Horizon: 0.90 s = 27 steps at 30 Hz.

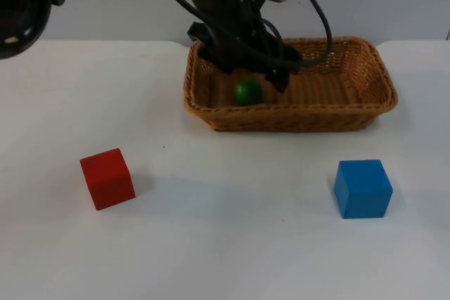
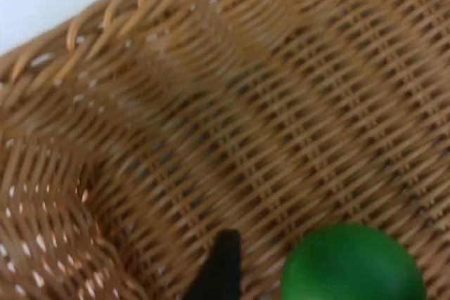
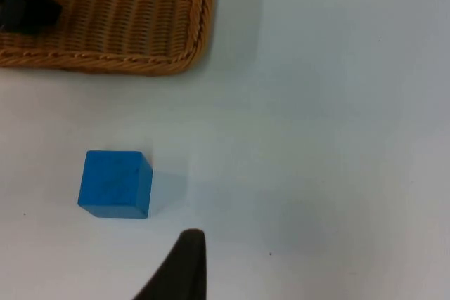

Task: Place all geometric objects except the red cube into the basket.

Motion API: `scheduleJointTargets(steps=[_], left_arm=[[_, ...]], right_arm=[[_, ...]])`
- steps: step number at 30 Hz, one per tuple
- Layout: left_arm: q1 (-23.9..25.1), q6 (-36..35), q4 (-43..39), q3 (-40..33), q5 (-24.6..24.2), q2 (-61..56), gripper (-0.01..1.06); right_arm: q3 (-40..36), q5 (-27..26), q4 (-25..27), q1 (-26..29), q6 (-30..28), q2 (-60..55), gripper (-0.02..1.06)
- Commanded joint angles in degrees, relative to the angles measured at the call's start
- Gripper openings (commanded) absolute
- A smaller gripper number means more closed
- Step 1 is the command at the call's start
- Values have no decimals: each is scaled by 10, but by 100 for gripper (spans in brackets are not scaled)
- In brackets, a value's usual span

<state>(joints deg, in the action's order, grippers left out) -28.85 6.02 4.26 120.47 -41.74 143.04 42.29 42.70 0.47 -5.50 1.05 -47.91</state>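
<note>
I have the left pincer point(image 1: 247, 68) positioned over the left half of the basket point(image 1: 351, 110), which sits on the table point(image 1: 225, 244) at 12 o'clock in the top view. The green ball point(image 1: 248, 92) rests on the basket floor, just beside the pincer. In the left wrist view the green ball point(image 2: 351, 265) lies on the weave next to one black fingertip point(image 2: 221, 268) and is not clamped. I cannot tell whether the left pincer's fingers are apart or together.

The right arm waits. In its wrist view one fingertip point(image 3: 179, 268) hangs above bare table, near the blue cube point(image 3: 114, 183) and not touching it. I cannot tell that pincer's state either.

Task status, as I judge it:
1. Green ball: in the basket. Done.
2. Blue cube point(image 1: 363, 187): on the table at 4 o'clock, well apart from the basket. Still to be placed.
3. Red cube point(image 1: 107, 178): on the table at 8 o'clock. It is to remain there.

I judge the task about half complete, with one object left to transfer.
</note>
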Motion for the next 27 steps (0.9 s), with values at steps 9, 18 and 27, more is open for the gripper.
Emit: scheduleJointTargets(steps=[9, 18, 27], left_arm=[[-1, -5, 37, 5, -124, -114, 90], [2, -4, 38, -3, -202, -186, 90], [2, -7, 62, -60, -229, -215, 90]], right_arm=[[-1, 3, -1, 3, -6, 2, 105], [-1, -1, -5, 3, -6, 2, 105], [-1, -1, -5, 3, -6, 2, 105]])
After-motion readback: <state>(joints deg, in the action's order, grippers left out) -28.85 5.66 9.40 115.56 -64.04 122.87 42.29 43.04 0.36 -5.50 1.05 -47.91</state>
